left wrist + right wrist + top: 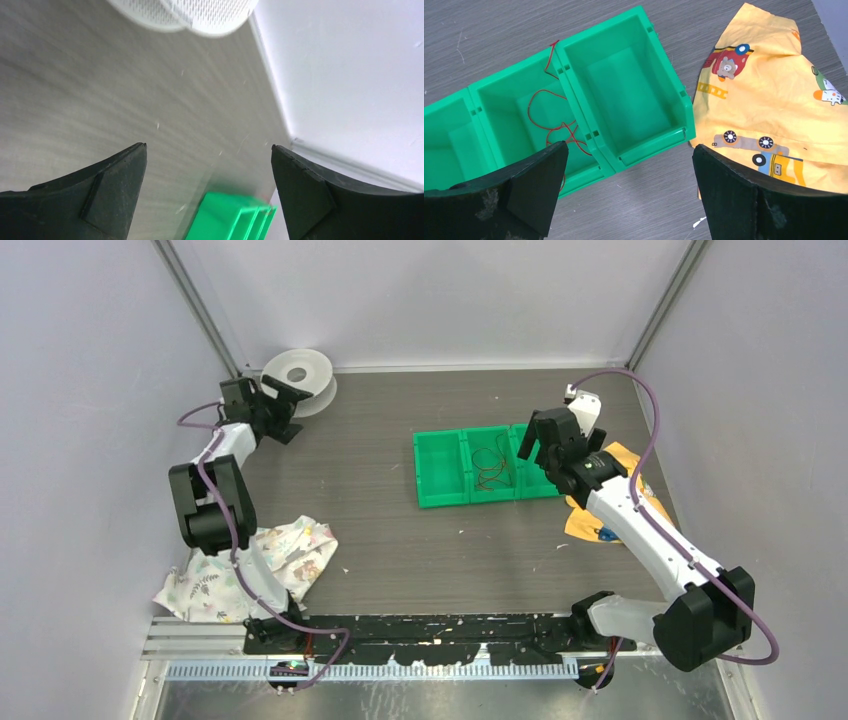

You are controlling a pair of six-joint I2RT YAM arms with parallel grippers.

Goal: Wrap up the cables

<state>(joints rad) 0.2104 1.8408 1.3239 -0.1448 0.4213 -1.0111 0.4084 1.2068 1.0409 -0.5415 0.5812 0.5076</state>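
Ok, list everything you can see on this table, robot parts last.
bins: three, green, joined in a row, right of centre
cables: thin red strands, count unclear, loose, mostly in the middle bin
yellow cloth: one, cartoon print, right of the bins
flowered cloth: one, white, near left edge
reel: one, white, far left corner
table: one, dark grey
left claw: one, black, open, by the reel
right claw: one, black, open, over the bins' right end

Glossy plastic bins [624, 90], matt cloth [769, 100]

Black-and-white arms [650, 530], purple cables [659, 420]
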